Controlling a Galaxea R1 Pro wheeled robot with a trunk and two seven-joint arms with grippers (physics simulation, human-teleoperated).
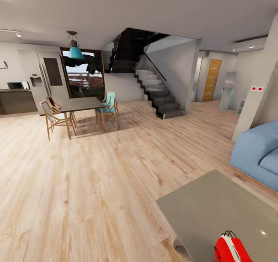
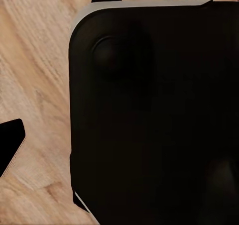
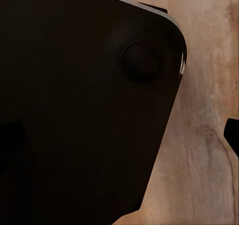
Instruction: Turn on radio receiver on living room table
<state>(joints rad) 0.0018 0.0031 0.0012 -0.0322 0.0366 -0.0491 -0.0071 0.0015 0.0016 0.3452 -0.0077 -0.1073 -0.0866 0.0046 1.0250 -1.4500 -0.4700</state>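
Grippers: both of mine hang low over the light wood plank floor (image 2: 35, 60); they are open, since each wrist view looks onto a black rounded base panel (image 2: 159, 120) and shows a black fingertip far out at the side edge.
Radio: the small bright red rounded box with white stripes (image 1: 231, 249) stands at the near edge of the large low grey-taupe glossy table (image 1: 224, 204), toward its near right part, cut off by the head view's lower border.
Step in hand: I judge I am on the approach; I should turn right and square up to that near edge before raising an arm.
Edges: the table's near left corner points at me; the blue sofa (image 1: 258, 154) lies just beyond its far right side.
Open room: bare floor lies wide to my left; the dark dining table with wooden chairs (image 1: 79, 104) and the grey staircase (image 1: 160, 96) stand well apart.
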